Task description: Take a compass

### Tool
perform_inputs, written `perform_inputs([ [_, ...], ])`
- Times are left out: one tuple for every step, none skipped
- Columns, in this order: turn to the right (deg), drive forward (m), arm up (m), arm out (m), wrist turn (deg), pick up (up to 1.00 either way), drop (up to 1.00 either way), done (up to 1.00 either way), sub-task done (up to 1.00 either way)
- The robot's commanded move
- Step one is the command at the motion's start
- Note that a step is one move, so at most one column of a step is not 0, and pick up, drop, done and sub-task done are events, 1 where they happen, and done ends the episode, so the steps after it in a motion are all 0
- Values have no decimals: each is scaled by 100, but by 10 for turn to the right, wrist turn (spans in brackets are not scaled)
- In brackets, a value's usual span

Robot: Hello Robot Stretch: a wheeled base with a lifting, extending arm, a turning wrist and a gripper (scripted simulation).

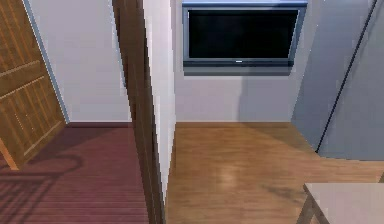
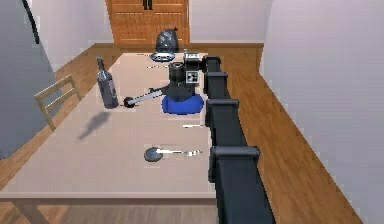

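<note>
On the long pale table (image 2: 90, 150), a small dark round thing (image 2: 153, 154) lies near the front with a thin pale piece to its right; I cannot tell whether it is a compass. The dark arm (image 2: 225, 140) runs up along the table's right edge. My gripper (image 2: 132, 101) reaches left from the white marker squares (image 2: 181, 75), above a blue bowl-like thing (image 2: 184, 104). Its thin fingers end close to a dark bottle (image 2: 104, 83). I cannot tell whether the gripper holds anything.
A dark kettle-like thing (image 2: 166, 40) and a plate (image 2: 160, 58) sit at the table's far end, and a wooden chair (image 2: 55, 98) stands at its left. In the forward view, a wall edge (image 1: 138, 110) divides two floors, with a wall screen (image 1: 240, 36), wooden door (image 1: 25, 85) and table corner (image 1: 345, 205).
</note>
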Motion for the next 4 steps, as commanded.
perform_inputs([
  [0, 0, 0, 0, 30, 0, 0, 0, 0],
  [0, 0, -30, 0, 0, 0, 0, 0, 0],
  [0, 0, 0, 0, 0, 100, 0, 0, 0],
  [0, 0, 10, 0, 0, 0, 0, 0, 0],
])
